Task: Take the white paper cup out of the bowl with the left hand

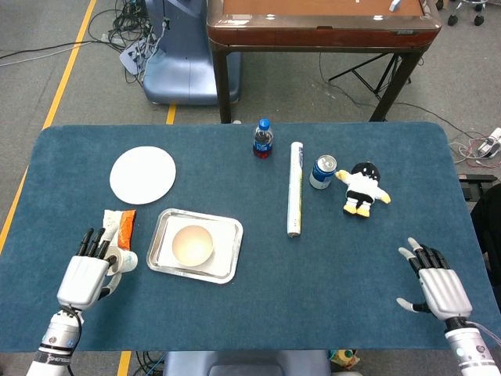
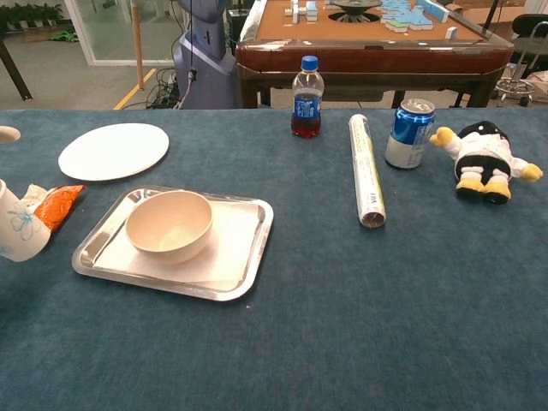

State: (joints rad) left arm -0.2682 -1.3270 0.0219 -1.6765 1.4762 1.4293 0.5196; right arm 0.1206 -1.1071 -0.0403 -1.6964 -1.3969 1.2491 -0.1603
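Gripping the white paper cup (image 1: 125, 261), the left hand (image 1: 86, 278) sits beside the tray (image 1: 160, 262) (right hand (image 1: 438, 286) spread).

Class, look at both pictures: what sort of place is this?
Probably a robot lab or workshop: loose cables on a grey floor with yellow tape, and a blue-clothed test table set with unrelated props.

Left hand (image 1: 84, 276) blocks part of the paper cup (image 1: 125, 261) from the head camera, and the chest view clips that cup at its left edge; right hand (image 1: 435, 285) misses the chest view, and the can's (image 2: 408, 133) label is unreadable
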